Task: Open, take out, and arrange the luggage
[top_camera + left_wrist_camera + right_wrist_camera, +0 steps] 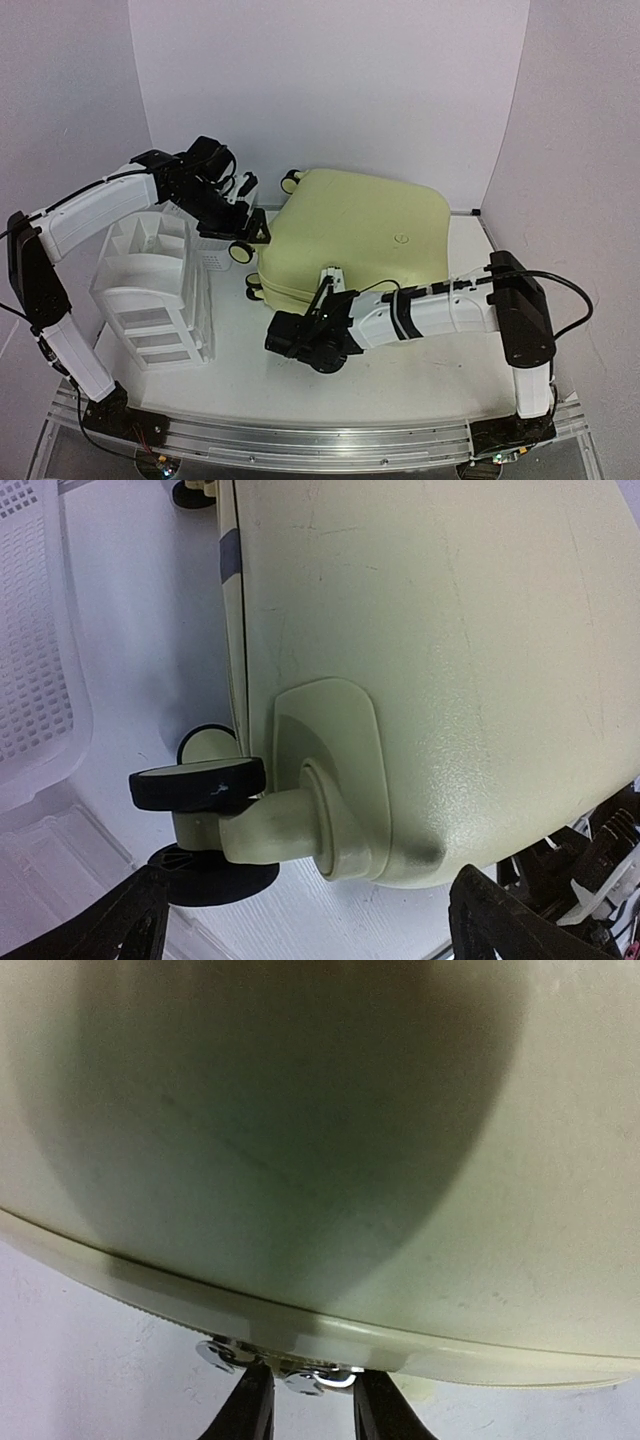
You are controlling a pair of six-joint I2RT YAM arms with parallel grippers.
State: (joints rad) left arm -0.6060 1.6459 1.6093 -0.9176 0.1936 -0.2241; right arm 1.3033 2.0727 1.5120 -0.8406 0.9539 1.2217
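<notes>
The luggage point(355, 240) is a pale-yellow hard-shell suitcase lying flat and closed at the back middle of the table. My left gripper point(250, 228) is open at its left side. In the left wrist view a black wheel point(200, 783) on its yellow caster stem sits between the wide-apart fingers point(100, 925), which do not touch it. My right gripper point(330, 274) is at the suitcase's near edge. In the right wrist view its fingertips point(250, 1410) sit close on either side of a silver zipper pull point(318, 1378) under the zipper seam. The shell point(320, 1130) fills that view.
A white plastic drawer unit point(150, 285) stands at the left. A white mesh basket point(215, 258) lies between it and the suitcase; it also shows in the left wrist view point(35, 630). White walls close the back and both sides.
</notes>
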